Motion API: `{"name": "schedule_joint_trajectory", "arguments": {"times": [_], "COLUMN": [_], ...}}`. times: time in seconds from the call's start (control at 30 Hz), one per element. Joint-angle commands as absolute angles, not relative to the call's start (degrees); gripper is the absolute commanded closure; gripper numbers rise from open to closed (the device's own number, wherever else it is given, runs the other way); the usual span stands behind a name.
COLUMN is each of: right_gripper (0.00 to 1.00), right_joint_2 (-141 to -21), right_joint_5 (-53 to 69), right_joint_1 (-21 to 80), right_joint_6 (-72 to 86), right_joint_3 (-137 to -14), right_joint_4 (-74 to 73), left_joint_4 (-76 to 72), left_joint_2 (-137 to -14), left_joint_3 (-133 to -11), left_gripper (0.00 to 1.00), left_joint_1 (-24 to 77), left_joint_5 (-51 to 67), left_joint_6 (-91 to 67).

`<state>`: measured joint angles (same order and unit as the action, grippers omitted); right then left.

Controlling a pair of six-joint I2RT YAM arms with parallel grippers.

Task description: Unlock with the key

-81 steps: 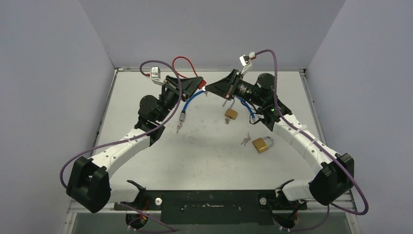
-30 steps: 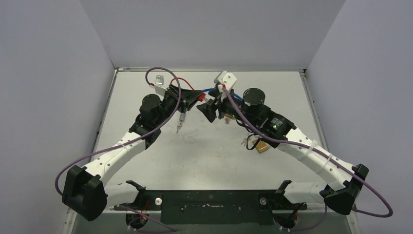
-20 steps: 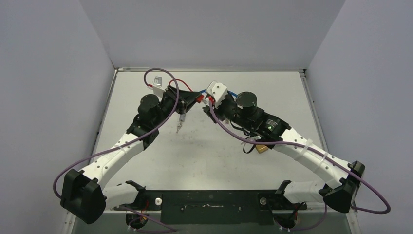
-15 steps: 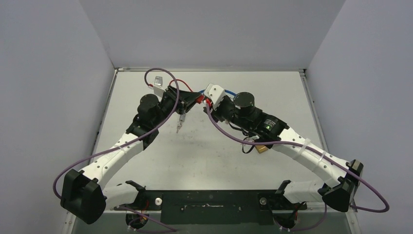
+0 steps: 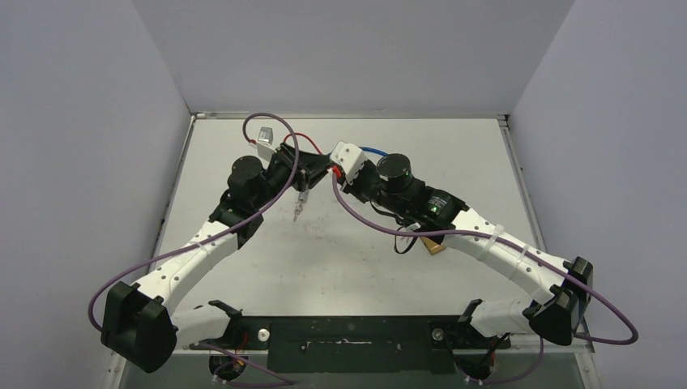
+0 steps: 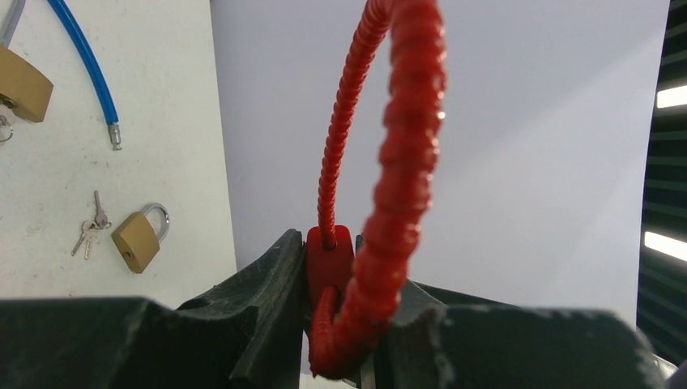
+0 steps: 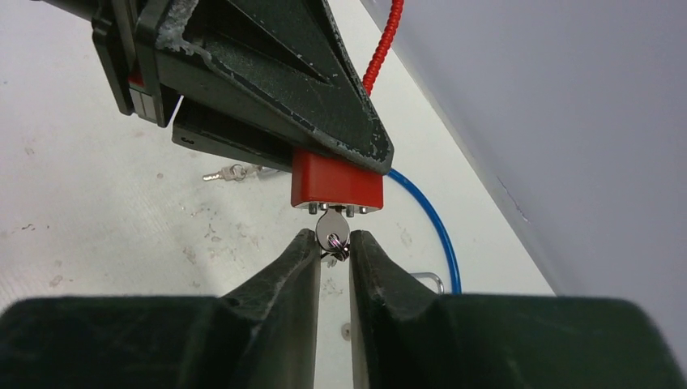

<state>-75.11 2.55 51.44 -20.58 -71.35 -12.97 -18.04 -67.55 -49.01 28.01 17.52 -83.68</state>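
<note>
Left claw [image 6: 340,306] narrow, clamped on the red lock [image 7: 336,185] and holding it off the tabletop [image 5: 340,263] at far middle. The lock's red cable [image 6: 389,162] loops up out of the body. Key [image 7: 333,228] sits in the lock's underside. Right claw [image 7: 333,243] narrow, fingertips pinching the key head from both sides. On the tabletop: brass lock [image 6: 138,241] with loose keys [image 6: 89,231] just beside it, and a second brass lock [image 6: 20,81] near a blue cable [image 6: 85,65].

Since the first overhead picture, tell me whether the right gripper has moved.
Yes. The right gripper shifted left and nearer, away from the table's far edge, onto the key in the red padlock.
</note>
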Motion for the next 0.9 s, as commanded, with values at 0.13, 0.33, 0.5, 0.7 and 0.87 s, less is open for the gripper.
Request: {"name": "schedule_joint_trajectory", "arguments": {"times": [0.13,0.33,0.5,0.7,0.87], "right_gripper": [1.0,1.0,1.0,0.9,0.37], "right_joint_2": [-74.14,-74.67,-75.15,-76.37,-73.04], "right_joint_5": [1.89,17.05,30.9,37.87,29.49], "right_joint_1": [51.48,44.24,37.35,33.64,35.13], "right_joint_6": [-17.48,-8.36,-0.73,5.25,-2.17], "right_joint_3": [-74.32,-76.86,-77.58,-78.03,-73.92], "right_joint_4": [-9.2,-12.71,-12.72,-11.62,-10.29], "left_joint_4": [-20.87,-24.1,-28.83,-29.33,-26.08], "left_joint_2": [-64.81,-63.35,-62.26,-62.67,-62.98], "left_joint_3": [-51.6,-50.09,-48.37,-48.48,-49.74], "left_gripper": [1.0,1.0,1.0,1.0,1.0], "left_joint_1": [27.52,27.33,27.16,27.07,27.07], "left_joint_5": [18.8,19.33,20.79,22.12,20.97], "left_joint_6": [-83.37,-80.44,-77.81,-77.88,-78.1]}}
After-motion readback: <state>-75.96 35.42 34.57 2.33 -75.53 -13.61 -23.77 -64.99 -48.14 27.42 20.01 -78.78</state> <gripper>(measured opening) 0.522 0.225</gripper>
